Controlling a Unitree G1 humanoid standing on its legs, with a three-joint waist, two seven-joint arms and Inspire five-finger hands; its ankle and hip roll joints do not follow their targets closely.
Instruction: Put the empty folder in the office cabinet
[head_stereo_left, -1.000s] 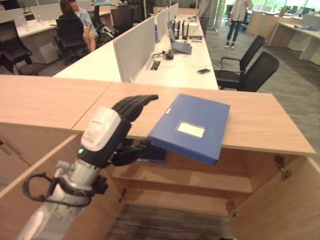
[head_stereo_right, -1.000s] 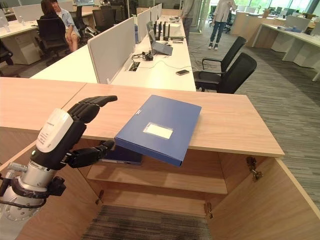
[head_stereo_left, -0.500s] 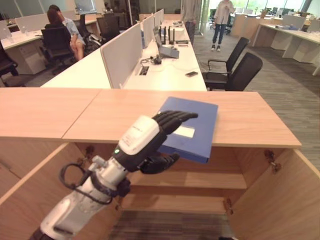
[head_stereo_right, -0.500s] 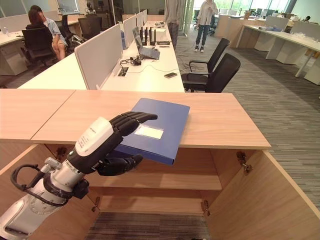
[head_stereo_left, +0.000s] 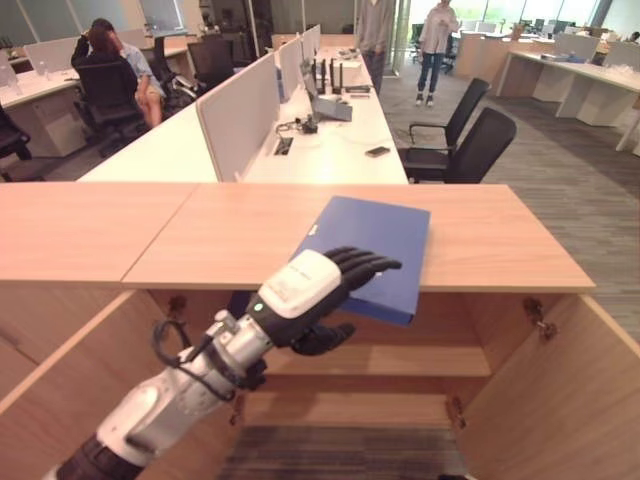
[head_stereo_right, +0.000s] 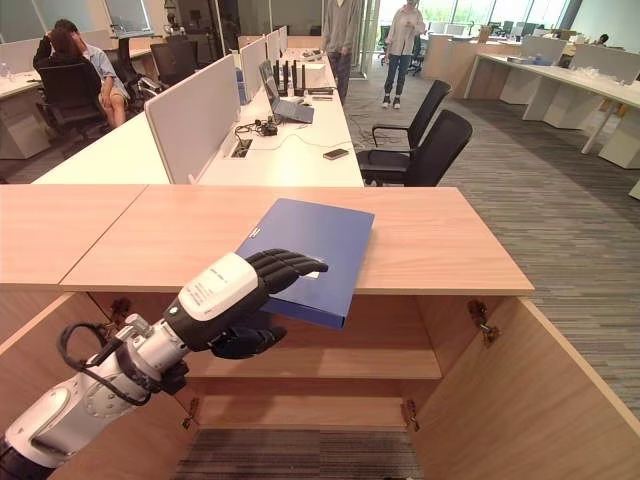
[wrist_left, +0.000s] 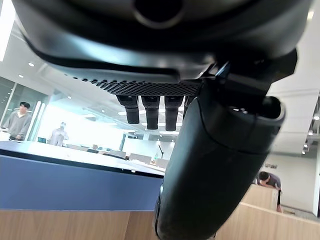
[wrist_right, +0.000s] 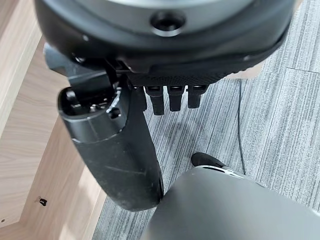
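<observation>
Although the dark left hand (head_stereo_left: 320, 290) has its fingers over and thumb under the near edge of the flat blue folder (head_stereo_left: 375, 245), still open and not yet pinching it, the folder lies on the wooden cabinet worktop (head_stereo_left: 500, 240), with the open shelf (head_stereo_left: 400, 360) below holding another blue folder and the right hand (wrist_right: 125, 145) idle, fingers relaxed.

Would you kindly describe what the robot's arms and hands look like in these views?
The left arm is silver-grey metal with a dark ringed wrist. Its left hand has black segmented fingers, a black thumb and a white cover plate bearing small print on its back. The right hand is likewise glossy black with stubby fingers.
</observation>
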